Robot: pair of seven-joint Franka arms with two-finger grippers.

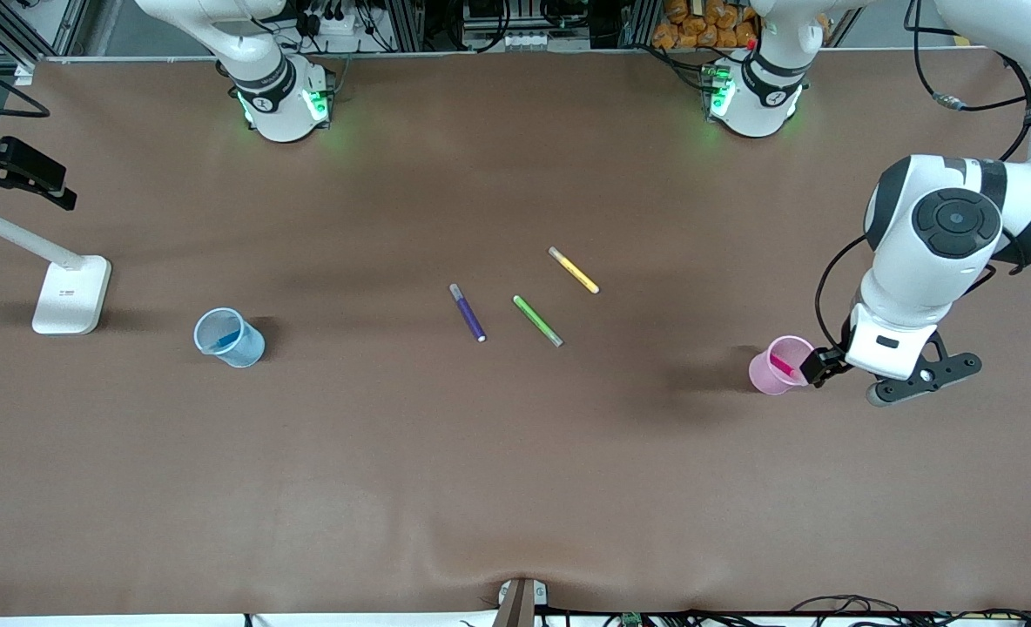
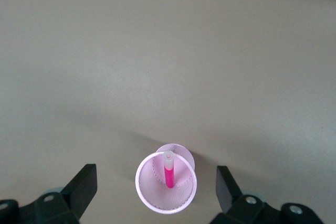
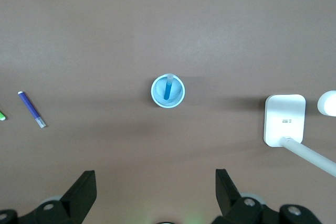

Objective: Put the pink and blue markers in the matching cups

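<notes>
From my station I see the pink marker [image 1: 782,365] standing inside the pink cup [image 1: 777,366], leaning against its wall with the pale end up. The pink cup stands on the desk [image 1: 515,453] toward the left arm's end. The left gripper [image 2: 156,188] hangs over this cup; in the left wrist view its jaws are wide apart, one on each side of the cup rim, and they hold nothing. They do not seem to touch the cup, but from these angles I cannot be fully sure.

The blue marker [image 1: 223,340] is inside the blue cup [image 1: 229,338], also leaning with its pale end toward the rim. This cup stands upright toward the right arm's end of the desk, near a white stand base [image 1: 71,294] with a slanted pole. The right gripper [image 3: 156,191] is visible at the left edge of the front view; its own wrist view looks straight down on the blue cup from well above, and its jaws are wide and empty.

In the middle of the desk three other pens lie flat and apart from each other: a purple pen [image 1: 468,313], a green pen [image 1: 538,320] beside it, and a yellow pen [image 1: 574,270], which lies farther from the front camera than the other two. All three are well apart from both cups.
</notes>
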